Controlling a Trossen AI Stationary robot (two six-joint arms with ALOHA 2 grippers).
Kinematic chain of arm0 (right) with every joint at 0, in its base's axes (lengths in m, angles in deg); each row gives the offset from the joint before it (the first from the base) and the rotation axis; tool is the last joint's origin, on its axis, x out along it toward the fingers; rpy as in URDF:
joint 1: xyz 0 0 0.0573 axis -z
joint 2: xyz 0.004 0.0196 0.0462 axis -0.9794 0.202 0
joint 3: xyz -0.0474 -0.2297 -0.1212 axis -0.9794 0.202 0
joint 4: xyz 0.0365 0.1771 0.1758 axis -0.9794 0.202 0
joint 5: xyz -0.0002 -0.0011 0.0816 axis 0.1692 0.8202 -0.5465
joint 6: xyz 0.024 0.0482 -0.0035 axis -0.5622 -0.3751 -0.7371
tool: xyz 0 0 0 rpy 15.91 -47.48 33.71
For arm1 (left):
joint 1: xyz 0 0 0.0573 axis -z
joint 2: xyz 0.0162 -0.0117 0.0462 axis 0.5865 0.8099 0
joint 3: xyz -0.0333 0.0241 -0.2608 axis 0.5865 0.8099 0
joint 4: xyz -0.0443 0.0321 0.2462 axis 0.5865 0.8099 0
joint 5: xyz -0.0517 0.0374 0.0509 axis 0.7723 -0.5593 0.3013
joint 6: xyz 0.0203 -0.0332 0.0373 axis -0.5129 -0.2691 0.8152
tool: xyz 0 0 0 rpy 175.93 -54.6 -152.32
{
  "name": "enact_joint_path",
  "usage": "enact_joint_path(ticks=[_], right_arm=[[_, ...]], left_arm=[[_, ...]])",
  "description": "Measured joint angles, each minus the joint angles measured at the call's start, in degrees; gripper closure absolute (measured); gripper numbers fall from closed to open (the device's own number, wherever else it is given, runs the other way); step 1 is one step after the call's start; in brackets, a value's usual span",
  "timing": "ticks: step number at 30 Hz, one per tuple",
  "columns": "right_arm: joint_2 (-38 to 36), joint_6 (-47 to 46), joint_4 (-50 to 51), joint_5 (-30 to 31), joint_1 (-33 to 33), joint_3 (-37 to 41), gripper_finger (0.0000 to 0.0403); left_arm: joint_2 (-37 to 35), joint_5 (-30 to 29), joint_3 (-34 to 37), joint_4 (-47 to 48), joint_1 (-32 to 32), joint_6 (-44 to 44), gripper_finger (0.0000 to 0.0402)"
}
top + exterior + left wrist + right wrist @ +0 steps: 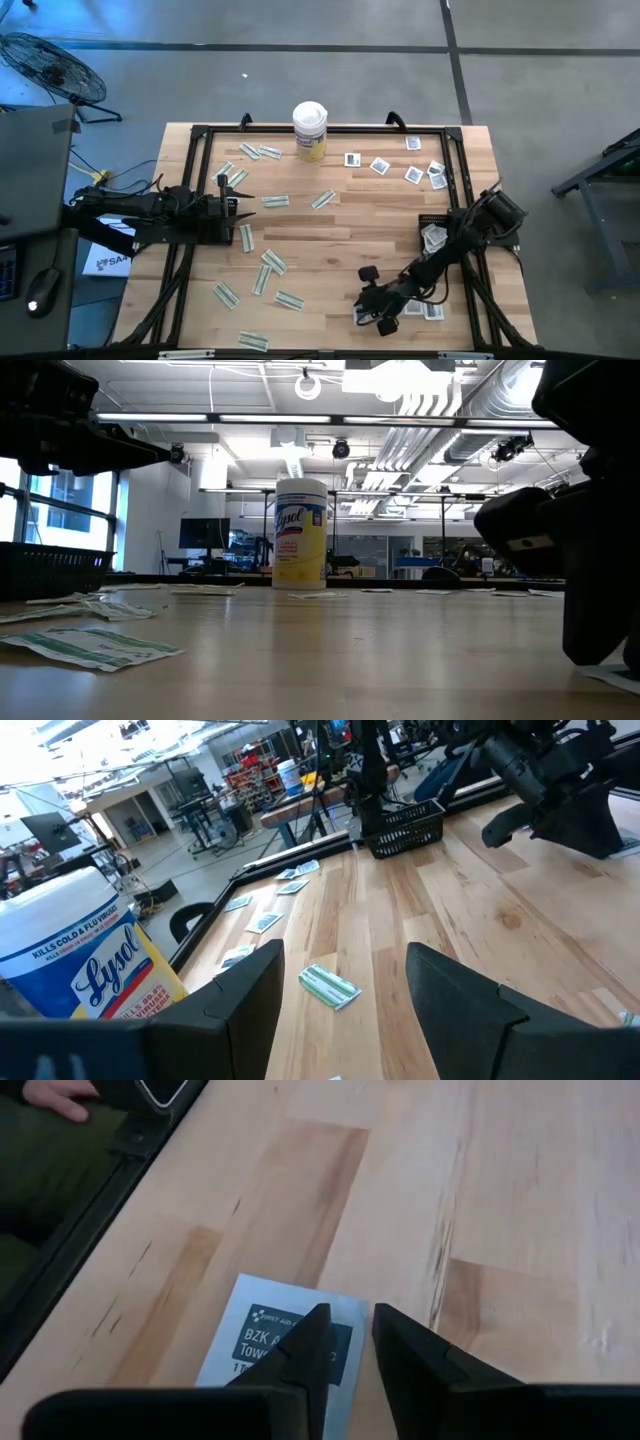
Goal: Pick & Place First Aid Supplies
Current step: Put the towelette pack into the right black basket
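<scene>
- Right gripper [345,1342] at the table's near right edge, jaws narrowly parted, tips straddling the edge of a white packet [262,1342] lying flat, not gripped; label reads "BZK".
- Left gripper [340,985] waits at table's left, jaws wide, empty.
- Green-white strip [329,986] lies beyond its fingers, flat, angled across the wood grain.
- Canister [300,532] at the far edge reads "Lysol".

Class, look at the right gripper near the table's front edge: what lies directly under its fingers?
Under the right gripper lies a white square packet with a dark label, flat on the wooden table. The fingers cover part of its label, so the print cannot be fully read.
</scene>
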Motion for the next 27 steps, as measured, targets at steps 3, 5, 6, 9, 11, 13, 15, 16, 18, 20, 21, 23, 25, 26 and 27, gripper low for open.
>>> enact_joint_path(ticks=[3, 5, 6, 9, 11, 13, 15, 16, 18, 20, 21, 23, 25, 26, 27], right_arm=[[0.37, -0.97, 0.37, 0.32, 0.74, -0.04, 0.0335], [0.43, -0.74, 1.24, 0.75, 0.91, -0.07, 0.0348], [0.43, -0.74, 1.56, 1.36, 0.91, -0.07, 0.0358], [0.46, -0.66, 2.42, 2.17, 0.91, -0.09, 0.0392], [0.47, -0.72, 2.51, 2.45, 0.89, -0.09, 0.0397], [0.55, -0.56, 2.21, 3.87, 0.47, -0.06, 0.0394], [0.30, 0.61, 1.52, 5.29, 0.05, 0.04, 0.0397], [0.03, 0.90, 1.28, 6.12, -0.08, 0.08, 0.0399], [-1.10, 0.91, 1.91, 8.06, -0.20, 0.19, 0.0400], [-2.70, 0.70, 3.95, 10.34, -0.20, 0.41, 0.0398], [-3.54, 0.70, 5.47, 11.35, -0.20, 0.46, 0.0397], [-5.29, -0.43, 8.64, 13.26, -0.18, 0.50, 0.0400], [-7.10, -2.79, 10.41, 15.13, -0.18, 0.46, 0.0401], [-7.82, -3.65, 10.98, 15.54, -0.20, 0.44, 0.0400], [-8.41, -4.38, 11.34, 15.81, -0.20, 0.44, 0.0397]], left_arm=[[-0.01, 0.00, 0.00, 0.00, 0.01, 0.00, 0.0195], [-0.02, 0.00, 0.00, 0.00, 0.01, 0.01, 0.0195], [-0.02, 0.00, 0.00, 0.00, 0.02, 0.00, 0.0195], [0.00, 0.00, 0.00, 0.00, 0.02, 0.02, 0.0195], [-0.02, 0.01, 0.00, 0.00, 0.01, 0.02, 0.0195], [0.00, 0.00, 0.00, 0.00, 0.00, 0.02, 0.0195], [-0.02, 0.00, 0.00, 0.00, 0.02, 0.00, 0.0195], [-0.01, 0.01, 0.00, 0.00, 0.02, 0.01, 0.0195], [-0.01, 0.00, 0.00, 0.00, 0.00, 0.02, 0.0195], [-0.02, 0.00, 0.00, 0.00, 0.00, 0.00, 0.0195], [-0.02, 0.00, 0.00, 0.00, 0.00, 0.01, 0.0195], [-0.02, 0.00, 0.00, 0.00, 0.00, 0.02, 0.0195], [0.00, 0.00, 0.00, 0.00, 0.02, 0.02, 0.0195], [-0.02, 0.00, 0.00, 0.00, 0.00, 0.00, 0.0195], [0.00, 0.00, 0.00, 0.00, 0.02, 0.00, 0.0195]])
